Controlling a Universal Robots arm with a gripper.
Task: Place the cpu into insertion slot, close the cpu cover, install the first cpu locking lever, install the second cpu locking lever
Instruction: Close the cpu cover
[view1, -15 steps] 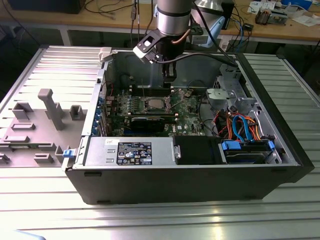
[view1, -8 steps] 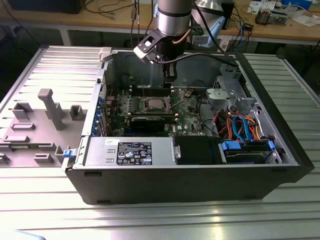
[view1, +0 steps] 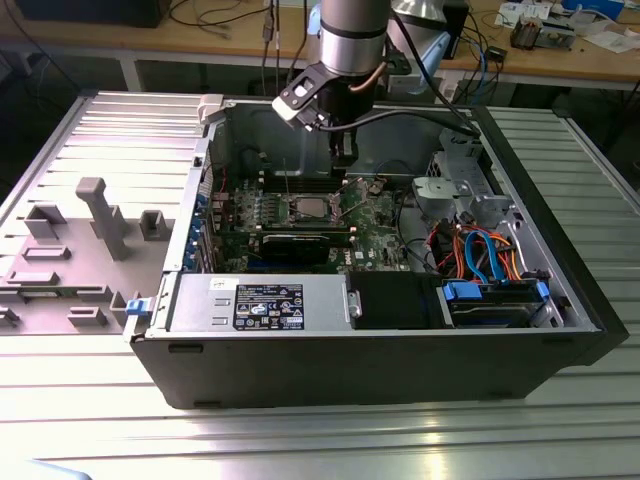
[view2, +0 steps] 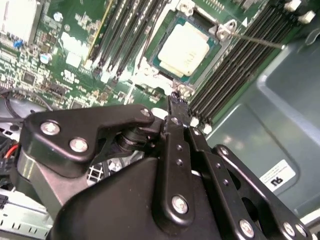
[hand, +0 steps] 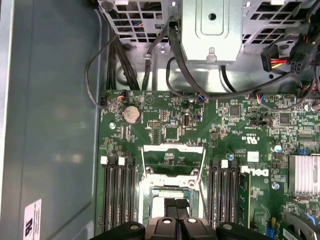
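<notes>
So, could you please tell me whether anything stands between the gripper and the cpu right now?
Nothing visible does. In the second wrist view the gripper hangs close beside the cpu, whose metal top lies bare in the insertion slot. In the first wrist view the cpu cover is swung back.

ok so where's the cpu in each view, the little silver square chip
exterior view: small flat silver-grey square cpu, middle of the green circuit board
second wrist view: bright square just beyond the black tool
first wrist view: pale sliver beside the tool, mostly covered by it
shared landmark: long black memory slots flanking it on both sides
</notes>
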